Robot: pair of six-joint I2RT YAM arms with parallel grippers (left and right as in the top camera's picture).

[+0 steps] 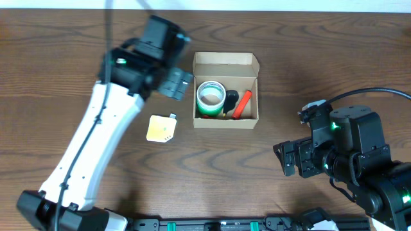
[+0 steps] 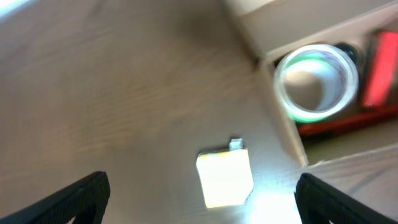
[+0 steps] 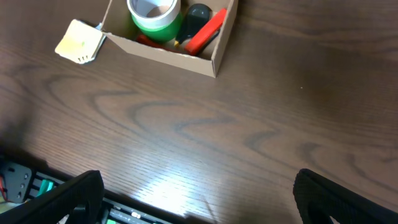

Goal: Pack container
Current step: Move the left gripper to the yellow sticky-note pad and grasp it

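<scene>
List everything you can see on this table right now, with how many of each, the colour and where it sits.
table: one, dark brown wood, under everything
container: one, tan cardboard, flaps open, middle of the table
tape roll: one, green with a pale core, inside the container at its left end
black item: one, black, inside the container beside the roll; too small to name
red stick: one, red, inside the container towards its right end
square pad: one, pale yellow, on the table left of the container, apart from it
left gripper: one, dark, open, empty, just left of the container
right gripper: one, dark, open, empty, lower right, away from the container
</scene>
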